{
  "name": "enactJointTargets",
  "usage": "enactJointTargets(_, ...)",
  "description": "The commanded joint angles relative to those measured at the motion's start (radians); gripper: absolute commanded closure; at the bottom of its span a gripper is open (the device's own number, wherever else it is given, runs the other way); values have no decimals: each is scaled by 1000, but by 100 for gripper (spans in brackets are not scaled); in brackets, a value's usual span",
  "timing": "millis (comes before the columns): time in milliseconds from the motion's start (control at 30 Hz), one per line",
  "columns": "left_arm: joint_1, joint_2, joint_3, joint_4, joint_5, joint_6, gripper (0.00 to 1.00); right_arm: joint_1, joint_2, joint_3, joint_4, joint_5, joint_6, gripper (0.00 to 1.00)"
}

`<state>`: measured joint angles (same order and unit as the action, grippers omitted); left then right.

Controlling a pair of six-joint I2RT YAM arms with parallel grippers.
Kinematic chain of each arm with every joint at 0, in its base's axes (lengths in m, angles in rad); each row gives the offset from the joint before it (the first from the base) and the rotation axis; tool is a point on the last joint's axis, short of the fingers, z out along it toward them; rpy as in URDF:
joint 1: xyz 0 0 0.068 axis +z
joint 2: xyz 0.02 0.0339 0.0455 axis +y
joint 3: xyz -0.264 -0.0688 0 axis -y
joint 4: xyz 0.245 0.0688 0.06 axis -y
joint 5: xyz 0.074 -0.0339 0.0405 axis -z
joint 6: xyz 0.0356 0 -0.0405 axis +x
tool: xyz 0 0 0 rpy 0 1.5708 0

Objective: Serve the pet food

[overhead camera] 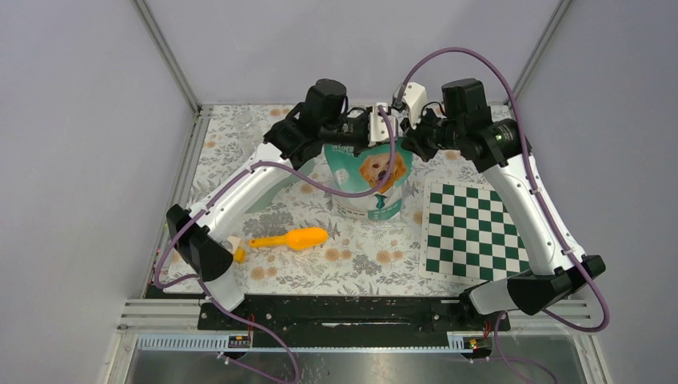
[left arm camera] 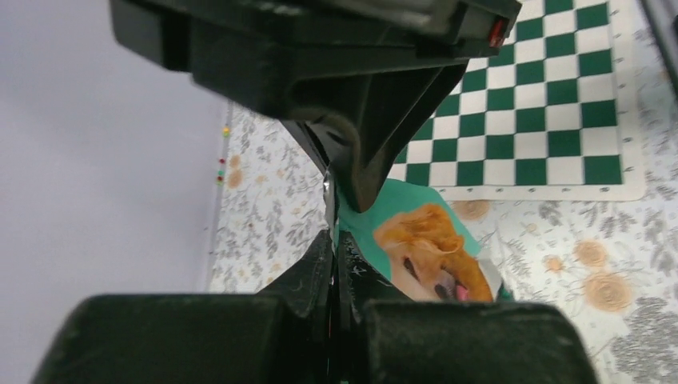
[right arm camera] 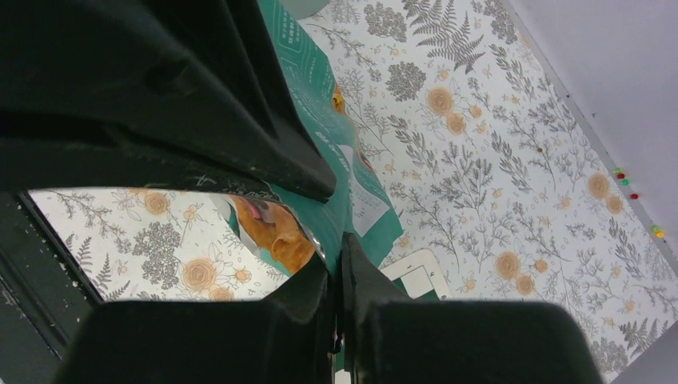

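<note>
One teal pet food bag (overhead camera: 374, 178), printed with a golden dog's face and lettering too small to read, stood upright mid-table on the floral cloth (overhead camera: 360, 264), its top edge pinched by both the left gripper (left arm camera: 332, 240) and the right gripper (right arm camera: 336, 268), with one orange scoop (overhead camera: 292, 239) and one green-and-white chessboard (overhead camera: 473, 230) alongside

Counts as I see them from my station: one teal dog-print bag (overhead camera: 376, 172), one orange scoop (overhead camera: 292, 239), one chessboard mat (overhead camera: 472, 232), one white bowl (overhead camera: 361, 210), and two arms, the left arm (overhead camera: 240, 188) and the right arm (overhead camera: 520, 184).
</note>
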<state>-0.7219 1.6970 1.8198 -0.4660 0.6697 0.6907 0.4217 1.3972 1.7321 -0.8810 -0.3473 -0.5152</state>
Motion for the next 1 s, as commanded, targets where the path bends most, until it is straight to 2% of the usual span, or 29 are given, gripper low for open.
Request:
enactJointTargets(0,6,-31,32,-109,-246,161,100,-1,-3,150,96,36,43,100)
enactJointTargets(200,10,-67,48,-271,-585,336,100,-1,-5,197,84,236,71,100)
enactJointTargets(333,37,-69,85,-390,-724,350,100,-1,-14,218,88,321,95,100)
enactJointTargets(467,70,-93,81,-466,-798,360,100,-1,-26,213,117,429,121,100)
enactJointTargets(633,116,-140,17,-485,-878,386,100,-1,-39,198,157,543,150,100)
enactJointTargets(800,177,-181,-33,-484,-860,388,100,-1,-56,168,189,597,163,100)
enactJointTargets(967,224,-197,-54,-481,-827,375,100,-1,-87,122,226,571,160,100)
